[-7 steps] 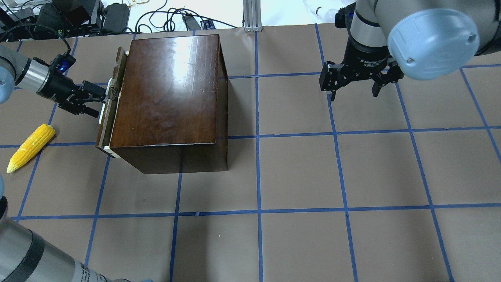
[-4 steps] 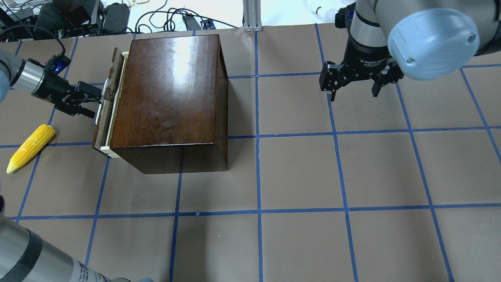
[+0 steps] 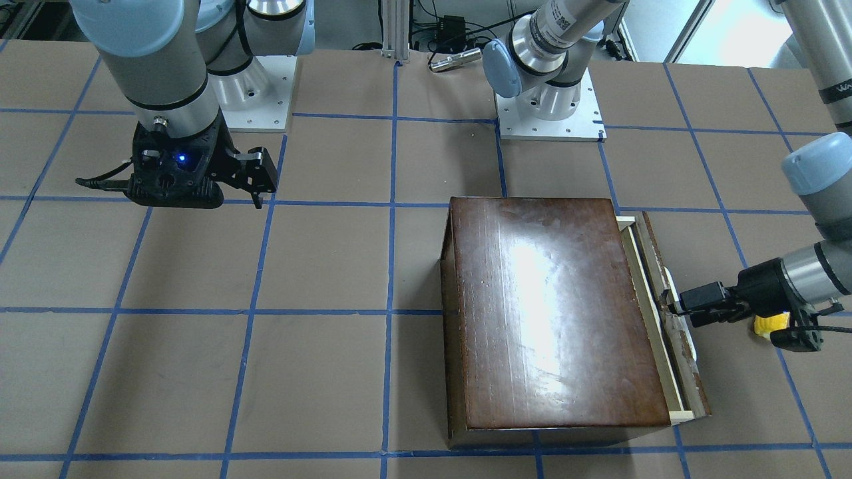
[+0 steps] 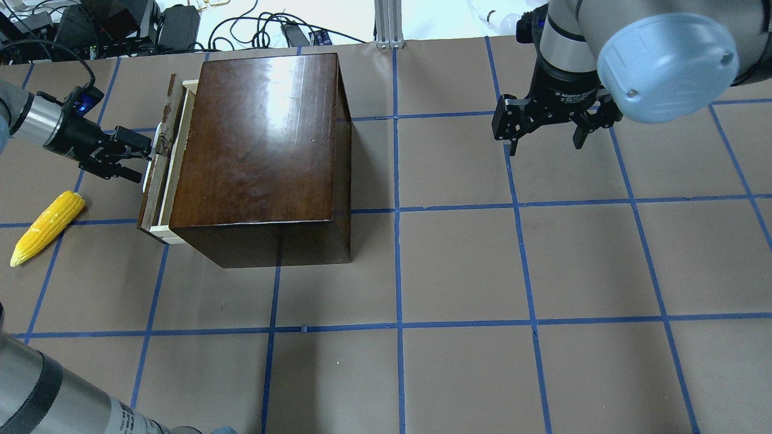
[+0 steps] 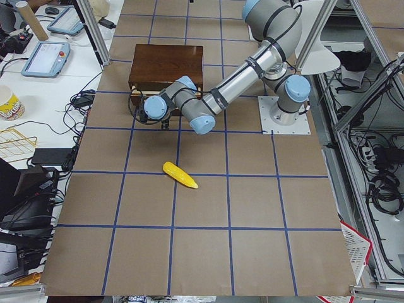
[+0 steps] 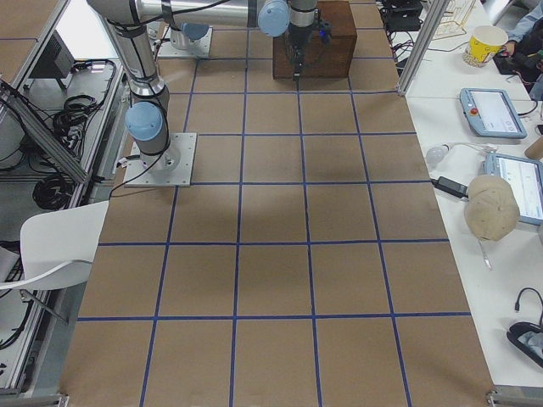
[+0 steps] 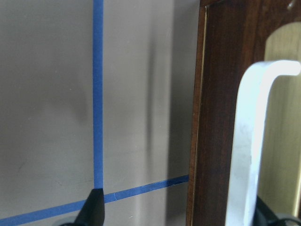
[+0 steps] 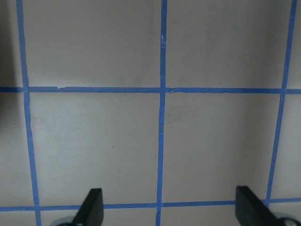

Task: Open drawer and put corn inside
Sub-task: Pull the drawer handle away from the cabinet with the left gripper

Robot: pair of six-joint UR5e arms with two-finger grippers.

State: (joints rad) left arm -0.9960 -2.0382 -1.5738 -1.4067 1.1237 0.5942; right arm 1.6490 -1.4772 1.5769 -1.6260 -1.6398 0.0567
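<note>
The left pincer (image 4: 137, 158) is open around the whitish handle (image 4: 158, 137) and has drawn the drawer (image 4: 158, 181) further out of the dark-brown box (image 4: 259, 144) than a second ago — only a narrow pale gap shows, too small yet. The corn (image 4: 47, 225) lies untouched on the surface (image 4: 543, 271) nearby. The right pincer (image 4: 546, 129) hangs wide, empty.

Robotics lab, data-collection cell.
Two UR5e arms bolted on plates (image 3: 549, 110) to a counter (image 4: 458, 265) covered in brown paper with a blue tape grid (image 4: 398, 211); aluminium frame posts (image 6: 424, 38) around it; teach pendants (image 5: 44, 57), cables (image 4: 265, 27), power bricks and a paper cup (image 6: 485, 42) on white side desks.
</note>
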